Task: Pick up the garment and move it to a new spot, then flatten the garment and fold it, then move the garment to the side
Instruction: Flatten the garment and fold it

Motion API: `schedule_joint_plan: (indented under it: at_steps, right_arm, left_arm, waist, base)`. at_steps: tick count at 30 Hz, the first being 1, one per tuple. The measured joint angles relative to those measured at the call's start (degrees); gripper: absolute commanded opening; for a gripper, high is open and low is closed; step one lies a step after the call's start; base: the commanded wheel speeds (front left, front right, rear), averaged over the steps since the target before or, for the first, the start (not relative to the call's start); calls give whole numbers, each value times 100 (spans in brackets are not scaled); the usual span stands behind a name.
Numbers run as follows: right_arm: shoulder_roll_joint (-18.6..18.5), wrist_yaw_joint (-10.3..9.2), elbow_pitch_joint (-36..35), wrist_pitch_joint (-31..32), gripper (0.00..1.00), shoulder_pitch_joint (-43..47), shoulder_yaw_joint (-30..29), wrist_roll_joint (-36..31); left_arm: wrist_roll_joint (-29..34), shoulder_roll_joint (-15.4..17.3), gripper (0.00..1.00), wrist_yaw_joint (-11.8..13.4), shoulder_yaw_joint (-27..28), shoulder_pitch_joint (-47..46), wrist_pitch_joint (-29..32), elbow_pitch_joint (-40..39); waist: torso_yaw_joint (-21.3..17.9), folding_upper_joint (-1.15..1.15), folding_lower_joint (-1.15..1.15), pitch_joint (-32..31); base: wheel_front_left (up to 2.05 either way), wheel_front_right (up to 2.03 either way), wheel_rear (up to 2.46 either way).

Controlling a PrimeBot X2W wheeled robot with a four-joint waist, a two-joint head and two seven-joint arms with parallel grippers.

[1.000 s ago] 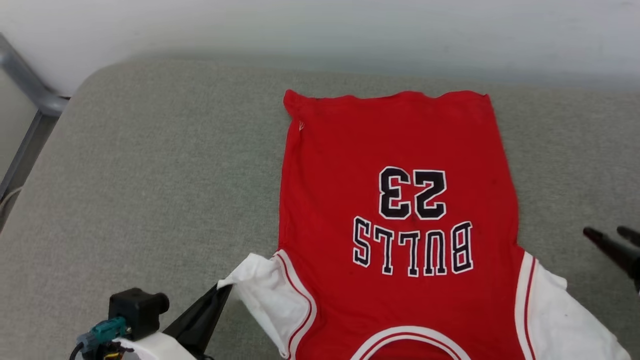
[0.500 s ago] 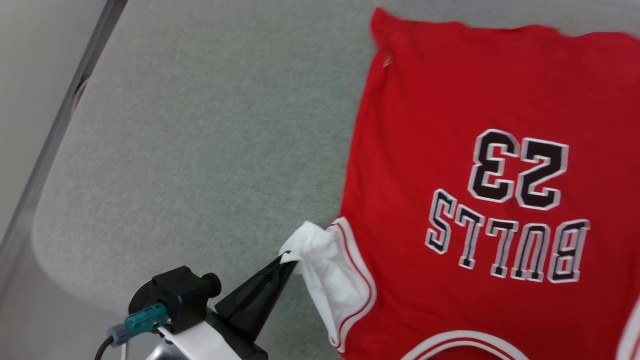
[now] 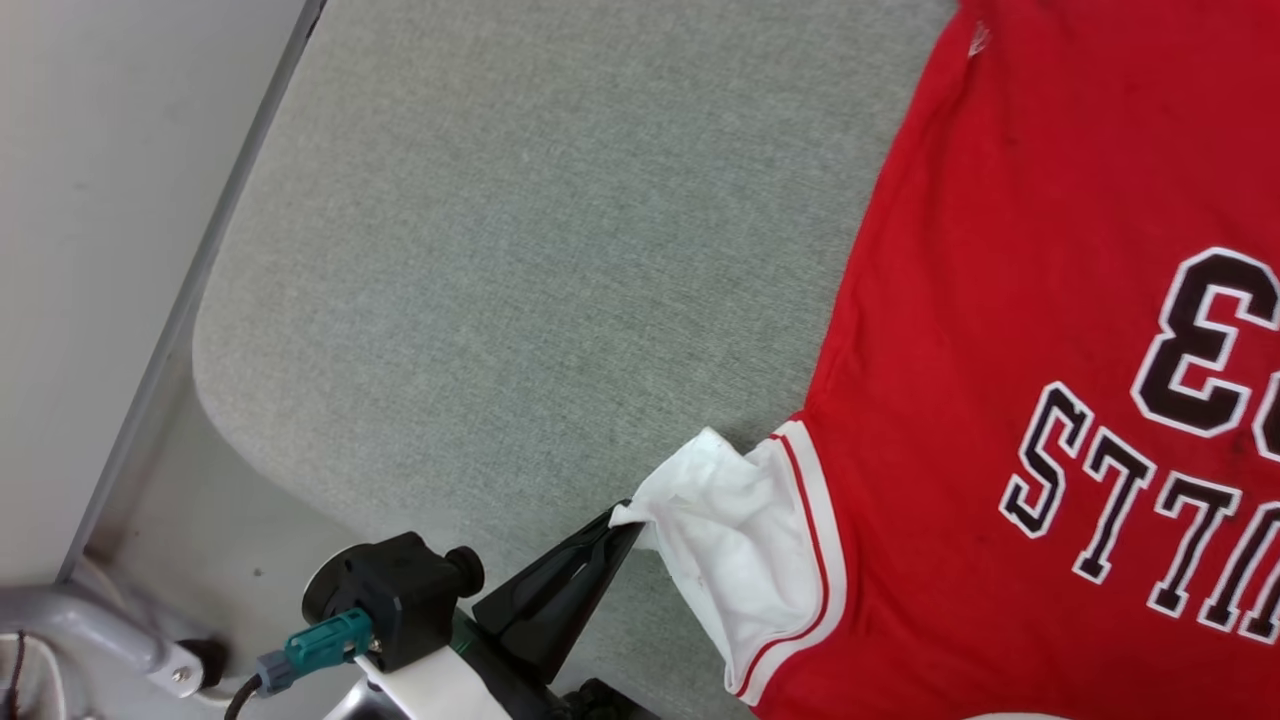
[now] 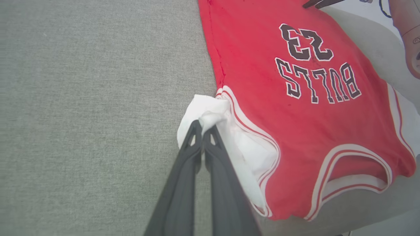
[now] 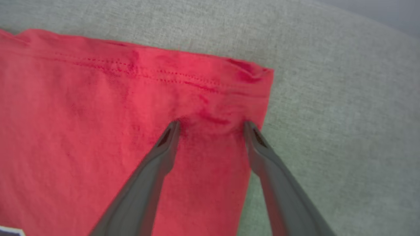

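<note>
- The garment (image 3: pixel 1000 300) lies spread flat on a grey cushion (image 3: pixel 520 250), lettered side up, with the black-and-white lettering (image 4: pixel 315 75) reading upside down in the left wrist view.
- In the head view it covers the right part of the cushion, and the left part is bare fabric.
- Its white sleeve (image 3: pixel 740 540) on the robot's left side is bunched and drawn to a point away from the red body, beside the red-and-white striped trim (image 4: pixel 249 124).
- The left claw (image 3: pixel 625 515) is pinched tight on the tip of that sleeve, its two dark fingers pressed together around a fold of white cloth (image 4: pixel 210 113).
- The right claw (image 5: pixel 210 126) stands spread wide over a corner of the red hem (image 5: pixel 183 80), holding nothing.
- Its fingertips (image 5: pixel 174 126) meet the fabric, which puckers slightly between them.
- The grey cushion shows just past that hem corner.
</note>
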Motion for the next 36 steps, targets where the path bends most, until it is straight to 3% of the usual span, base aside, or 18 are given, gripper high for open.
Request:
schedule_joint_plan:
  at_steps: [4, 5, 6, 7, 19, 27, 36]
  right_arm:
    - [-40, 0, 89, 46, 100, 46, -82, -29]
    - [-35, 0, 85, 77, 85, 81, -90, -26]
    - [-51, 0, 73, 93, 21, 112, -87, -13]
    - [-65, 0, 52, 93, 0, 153, -77, 5]
    - [3, 0, 90, -290, 0, 967, 60, 166]
    - [277, 0, 231, -732, 0, 1894, 160, 616]
    - [654, 0, -120, -1022, 0, 3104, 271, 1229]
  left_arm:
    - [-3, -63, 0, -29, -16, -10, -66, 85]
    - [-4, -74, 0, -43, -20, -13, -82, 103]
    - [-11, -81, 0, -44, -21, -14, -99, 122]
    - [-23, -93, 0, -48, -19, -18, -104, 145]
    - [-104, -4, 0, 0, 174, -87, -176, 368]
    - [-187, 105, 0, 114, 294, 47, -208, 580]
    - [-357, 300, 0, 311, 482, 391, -250, 705]
  waist:
    - [137, 0, -1, 109]
    - [155, 0, -1, 122]
    - [164, 0, -1, 130]
    - [167, 0, -1, 132]
    - [-159, 0, -1, -338]
    - [-691, 0, -1, -962]
    - [-1424, 0, -2, -1765]
  base:
    - [0, 0, 0]
    - [0, 0, 0]
    - [0, 0, 0]
    - [0, 0, 0]
    - [0, 0, 0]
    - [0, 0, 0]
    - [0, 0, 0]
